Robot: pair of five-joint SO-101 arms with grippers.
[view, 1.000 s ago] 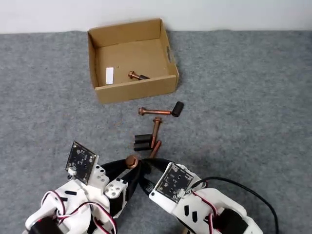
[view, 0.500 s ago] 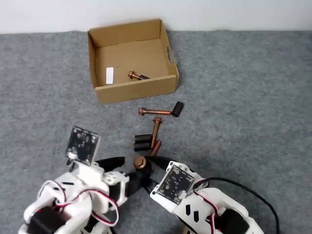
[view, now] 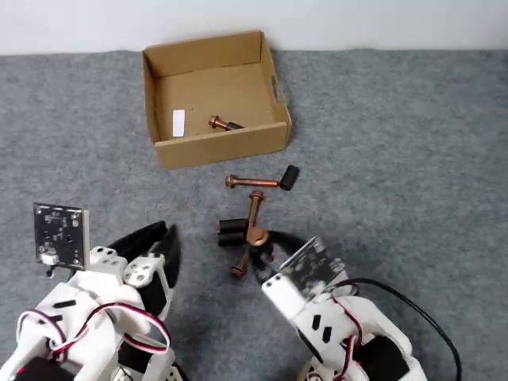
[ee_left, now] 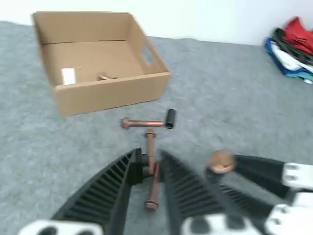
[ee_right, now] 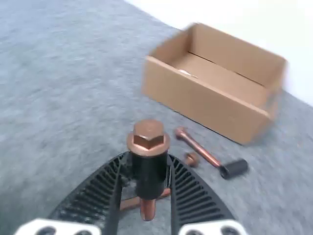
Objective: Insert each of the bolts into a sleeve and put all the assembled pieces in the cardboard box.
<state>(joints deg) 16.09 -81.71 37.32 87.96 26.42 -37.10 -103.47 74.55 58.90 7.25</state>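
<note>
My right gripper (ee_right: 148, 164) is shut on a copper bolt (ee_right: 148, 138) seated in a black sleeve (ee_right: 148, 175), held upright. From above, this assembled piece (view: 256, 236) hangs over the loose parts on the carpet. There lie a bolt (view: 252, 182) beside a sleeve (view: 289, 177), a second bolt (view: 255, 208), a third bolt (view: 240, 266) and two sleeves (view: 231, 231). The cardboard box (view: 271, 75) holds one assembled piece (view: 225, 124). My left gripper (view: 163, 242) stands nearly shut to the left of the parts, holding nothing (ee_left: 147, 155).
Grey carpet (view: 397, 159) covers the whole table, with free room right of the box and parts. A white wall (view: 357, 24) runs along the far edge. Coloured cloth (ee_left: 293, 46) lies far off to one side.
My left gripper let go of the bolt and drew back to the left. My right gripper carried the bolt and sleeve forward, over the loose parts.
</note>
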